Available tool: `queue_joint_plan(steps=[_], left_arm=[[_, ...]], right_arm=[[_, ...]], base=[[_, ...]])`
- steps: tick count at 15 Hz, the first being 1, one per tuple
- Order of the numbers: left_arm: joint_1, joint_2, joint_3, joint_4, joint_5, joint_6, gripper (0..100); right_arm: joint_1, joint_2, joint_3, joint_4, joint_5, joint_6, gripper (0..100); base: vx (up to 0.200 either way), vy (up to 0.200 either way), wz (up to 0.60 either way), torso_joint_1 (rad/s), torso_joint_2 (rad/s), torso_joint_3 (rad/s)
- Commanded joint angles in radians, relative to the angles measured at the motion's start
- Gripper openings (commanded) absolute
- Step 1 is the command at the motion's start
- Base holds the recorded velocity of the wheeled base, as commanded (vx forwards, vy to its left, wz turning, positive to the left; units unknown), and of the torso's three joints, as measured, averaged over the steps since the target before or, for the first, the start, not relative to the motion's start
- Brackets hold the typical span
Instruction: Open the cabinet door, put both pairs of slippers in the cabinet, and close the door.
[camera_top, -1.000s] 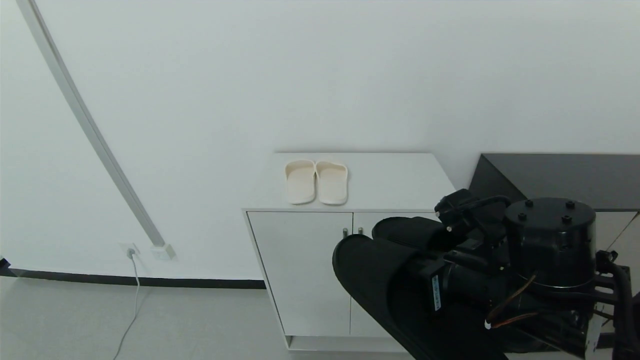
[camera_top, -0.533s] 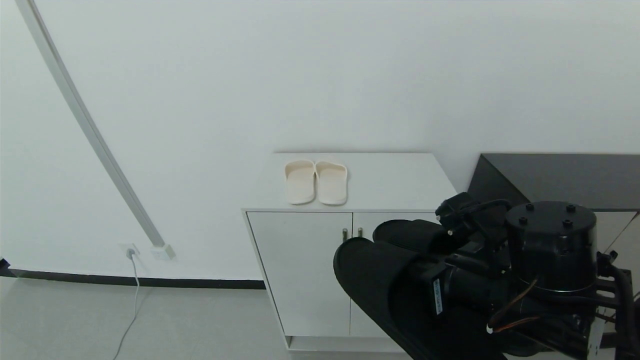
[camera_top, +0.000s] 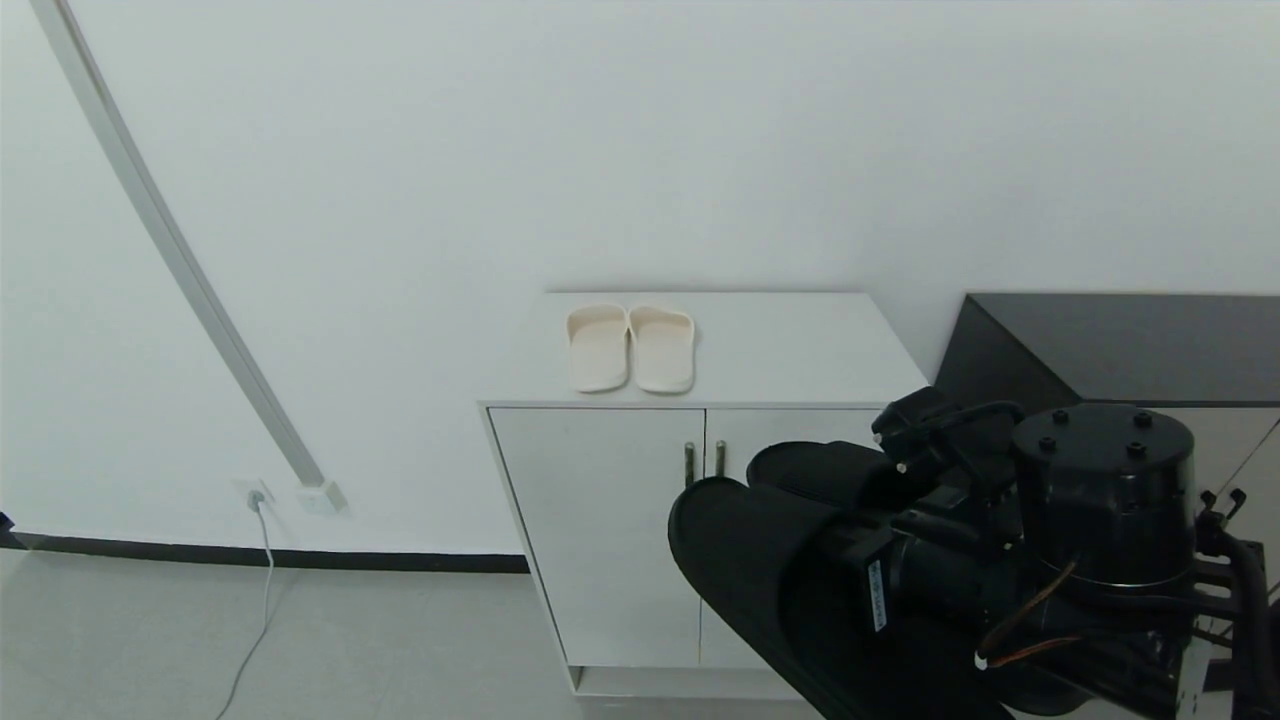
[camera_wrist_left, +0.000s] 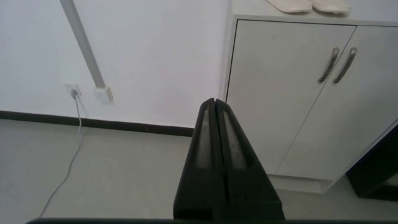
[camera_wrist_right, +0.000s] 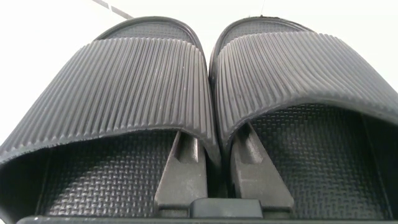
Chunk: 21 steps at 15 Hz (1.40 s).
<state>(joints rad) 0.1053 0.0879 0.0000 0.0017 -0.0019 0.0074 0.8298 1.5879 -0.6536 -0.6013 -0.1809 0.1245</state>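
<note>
Zero steps marked done. Found the cabinet (camera_top: 790, 340) with both doors (camera_top: 600, 530) shut, twin handles (camera_top: 704, 460) side by side at the centre seam. Logged the cream slippers (camera_top: 630, 348) lying as a pair on the cabinet top, toward its left end, untouched. Logged the black slippers (camera_top: 770, 560) held clear of the cabinet, close to the robot, by the right gripper (camera_wrist_right: 216, 140). Judged as left: opening a door, stowing both pairs, closing up; probably a job for the free arm at the handles. From the right wrist view, made out the grip itself: fingers (camera_wrist_right: 180, 174) tucked one into each slipper under the ribbed straps, pinching the two inner walls together, a detail the head view could not settle. From the left wrist view, saw the left gripper (camera_wrist_left: 215, 109) pressed flat together on nothing, pointing toward the floor (camera_wrist_left: 124, 168) between the wall socket (camera_wrist_left: 73, 92) and the cabinet; got the handles closer there too.
</note>
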Motion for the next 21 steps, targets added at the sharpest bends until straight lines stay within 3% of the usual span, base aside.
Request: queue_joint_plan(steps=[1,21], left_arm=[[0.001,0.001,0.000,0.000,0.000,0.000,0],[0.001,0.001,0.000,0.000,0.000,0.000,0]], right_arm=[[0.002,0.001,0.002,0.000,0.000,0.000,0],[0.000,0.001,0.006,-0.002,0.001,0.000,0]], base=[[0.000,0.000,0.00,-0.168,0.37,0.198],[0.000,0.000,0.00,-0.201,0.50,0.298]])
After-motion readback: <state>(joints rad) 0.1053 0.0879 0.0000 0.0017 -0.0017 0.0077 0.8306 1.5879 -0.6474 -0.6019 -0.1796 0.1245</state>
